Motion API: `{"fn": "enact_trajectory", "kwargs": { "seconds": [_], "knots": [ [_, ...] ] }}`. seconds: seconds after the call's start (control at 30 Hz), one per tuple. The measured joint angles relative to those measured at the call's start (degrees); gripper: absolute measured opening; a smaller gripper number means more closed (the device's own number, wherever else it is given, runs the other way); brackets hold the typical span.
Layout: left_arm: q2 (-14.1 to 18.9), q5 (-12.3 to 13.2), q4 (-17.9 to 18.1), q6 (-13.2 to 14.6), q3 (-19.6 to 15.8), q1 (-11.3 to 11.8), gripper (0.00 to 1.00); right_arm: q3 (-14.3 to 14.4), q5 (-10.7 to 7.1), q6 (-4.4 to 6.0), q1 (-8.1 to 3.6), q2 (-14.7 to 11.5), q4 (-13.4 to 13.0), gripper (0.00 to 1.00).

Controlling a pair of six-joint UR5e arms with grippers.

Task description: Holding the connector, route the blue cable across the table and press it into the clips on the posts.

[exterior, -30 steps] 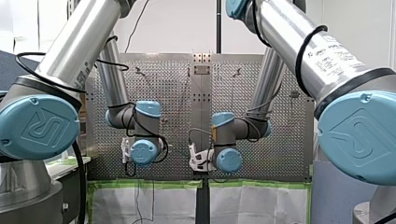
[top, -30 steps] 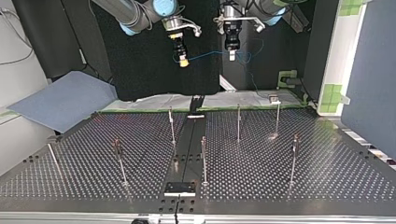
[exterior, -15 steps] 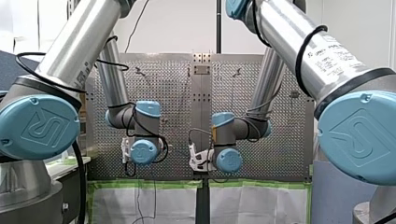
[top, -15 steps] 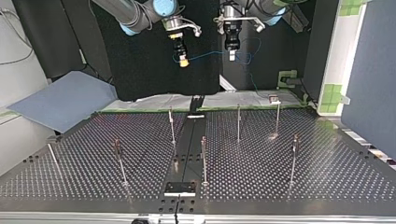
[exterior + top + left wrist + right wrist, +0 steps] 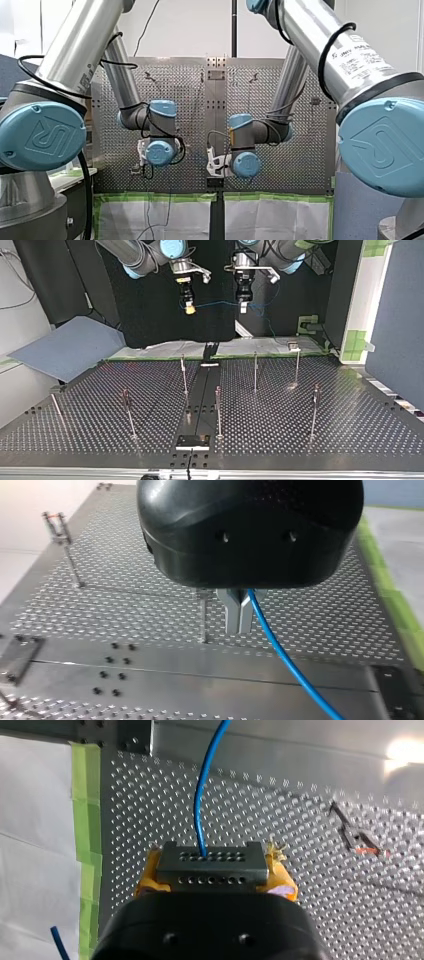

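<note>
In the top view, my right arm (image 5: 135, 252) comes in at 11 o'clock and my left arm (image 5: 287, 249) at 1 o'clock. Both hold their jaws in the air beyond the far edge of the surface (image 5: 350, 430), near 12 o'clock, side by side but apart.

The right wrist view shows my right arm's jaws pinching the connector (image 5: 210, 865), a dark grey block with rows of small holes, between yellow pads (image 5: 150, 876). The blue cable (image 5: 215, 303) leaves the connector's far face and runs almost level across to my left arm's jaws. In the left wrist view, the metal fingers (image 5: 232, 614) are pressed together on the cable, which carries on past them.

On the surface, thin posts (image 5: 255, 371) stand upright, with one each at roughly 9, 11, 1 and 3 o'clock from the central post. The cable hangs well above and behind them, apart from every clip (image 5: 55, 522).
</note>
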Motion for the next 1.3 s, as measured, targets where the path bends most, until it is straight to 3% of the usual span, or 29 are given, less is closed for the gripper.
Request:
{"fn": "enact_trajectory", "kwargs": {
  "seconds": [0.1,0.23,0.33,0.7,0.9,1.1,1.3],
  "knots": [
    [1.5,-0.7,-1.5,-0.5,0.6,0.5,0.0,-0.3,-0.5,1.52,-0.3,-1.5,1.5,0.0],
    [3.4,-2.3,-3.4,-0.9,0.8,1.2,0.0,-1.8,-2.65,3.87,-0.56,-4.0,4.0,0.0],
    [5.1,-3.5,-5.1,-1.1,1.2,1.6,0.0,-3.4,-4.41,4.68,-0.61,-5.8,5.8,0.0],
    [10.6,-7.2,-10.6,0.2,3.7,3.7,0.0,-8.8,-9.89,4.78,-0.15,-11.3,11.3,0.0],
    [14.1,-7.6,-14.1,0.4,4.5,5.0,0.0,-12.2,-13.39,5.83,0.02,-14.8,14.8,0.0],
    [17.3,-6.4,-17.2,-0.2,4.7,7.7,0.0,-14.9,-16.46,7.1,0.07,-17.9,17.9,0.0],
    [20.3,-3.6,-20.3,-1.5,4.7,10.7,0.0,-17.9,-17.51,6.36,0.7,-17.8,21.1,0.0]
  ]
}}
